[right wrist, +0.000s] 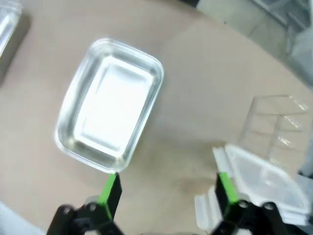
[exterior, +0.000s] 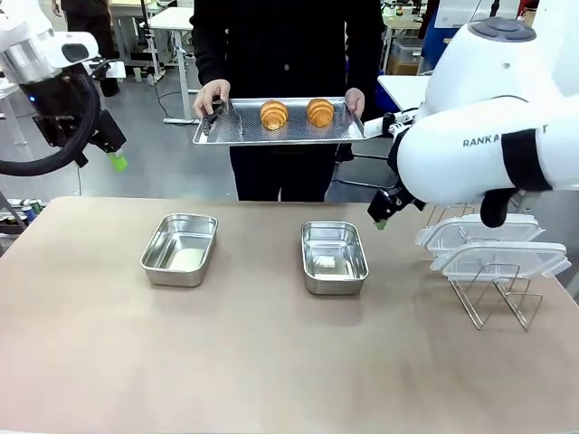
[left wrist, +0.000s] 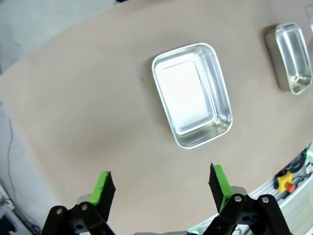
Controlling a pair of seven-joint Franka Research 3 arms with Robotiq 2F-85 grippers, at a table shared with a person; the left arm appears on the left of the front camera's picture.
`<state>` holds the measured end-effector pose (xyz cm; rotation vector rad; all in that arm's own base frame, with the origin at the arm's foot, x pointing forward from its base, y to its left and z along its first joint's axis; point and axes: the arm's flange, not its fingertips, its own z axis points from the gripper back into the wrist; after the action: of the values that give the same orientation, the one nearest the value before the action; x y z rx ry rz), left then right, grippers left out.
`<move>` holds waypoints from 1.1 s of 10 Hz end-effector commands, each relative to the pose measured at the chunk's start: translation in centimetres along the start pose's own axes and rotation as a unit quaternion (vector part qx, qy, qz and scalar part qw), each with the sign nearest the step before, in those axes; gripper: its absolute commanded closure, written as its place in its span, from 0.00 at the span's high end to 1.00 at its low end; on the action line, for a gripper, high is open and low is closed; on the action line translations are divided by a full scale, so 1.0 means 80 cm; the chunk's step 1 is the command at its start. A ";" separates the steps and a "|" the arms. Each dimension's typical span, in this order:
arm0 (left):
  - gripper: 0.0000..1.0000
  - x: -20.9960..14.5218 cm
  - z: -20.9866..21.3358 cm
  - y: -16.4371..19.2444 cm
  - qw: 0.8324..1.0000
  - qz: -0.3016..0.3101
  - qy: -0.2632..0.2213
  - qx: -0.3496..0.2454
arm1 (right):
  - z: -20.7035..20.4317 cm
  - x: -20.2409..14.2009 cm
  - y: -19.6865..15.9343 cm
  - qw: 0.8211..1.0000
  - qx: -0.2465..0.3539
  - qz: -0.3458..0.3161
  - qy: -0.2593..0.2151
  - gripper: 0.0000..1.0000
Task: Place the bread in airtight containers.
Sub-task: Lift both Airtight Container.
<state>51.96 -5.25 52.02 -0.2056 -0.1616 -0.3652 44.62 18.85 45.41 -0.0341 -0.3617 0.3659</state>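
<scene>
Two golden-brown croissants, the bread [exterior: 274, 114] [exterior: 319, 112], lie on a perforated metal tray [exterior: 353, 132] that a person holds above the table's far edge. Two empty steel containers sit on the table, one at left [exterior: 180, 249] and one at centre [exterior: 334, 257]. My left gripper [exterior: 114, 155] hangs high at the far left, open and empty. From its wrist, the left gripper [left wrist: 161, 181] looks down on the left container [left wrist: 191, 95]. My right gripper [exterior: 384, 213] hovers right of the centre container. The right gripper [right wrist: 168, 188] is open beside that container's [right wrist: 110, 103] far right corner.
Clear plastic lids [exterior: 493, 246] rest on a wire rack [exterior: 496, 298] at the table's right; the lids [right wrist: 264, 178] lie close to my right fingers. Tongs [exterior: 220, 116] lie on the tray's left end. The person's hands grip both tray ends. The near half of the table is bare.
</scene>
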 end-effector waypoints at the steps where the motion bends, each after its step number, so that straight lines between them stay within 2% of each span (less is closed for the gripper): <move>1: 1.00 -0.001 0.007 -0.004 1.000 -0.023 0.001 0.008 | 0.001 -0.019 0.009 0.999 -0.013 0.042 0.012 1.00; 5: 1.00 0.001 0.002 -0.004 1.000 -0.008 0.000 0.002 | -0.005 -0.009 0.006 0.999 0.000 0.031 0.010 1.00; 7: 1.00 0.016 -0.051 -0.036 0.999 0.013 0.019 0.031 | -0.026 0.011 0.048 0.996 -0.009 -0.074 0.050 1.00; 8: 1.00 0.019 -0.068 -0.048 0.998 0.028 0.020 0.044 | -0.039 0.020 0.060 0.994 -0.017 -0.088 0.063 1.00; 11: 1.00 0.013 -0.110 -0.076 0.998 0.050 0.021 0.032 | -0.068 0.034 0.083 0.992 -0.019 -0.109 0.068 1.00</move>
<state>52.27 -13.41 44.83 -0.1558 -0.1055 -0.2946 45.55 24.97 40.37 -0.0352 -0.2270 0.1581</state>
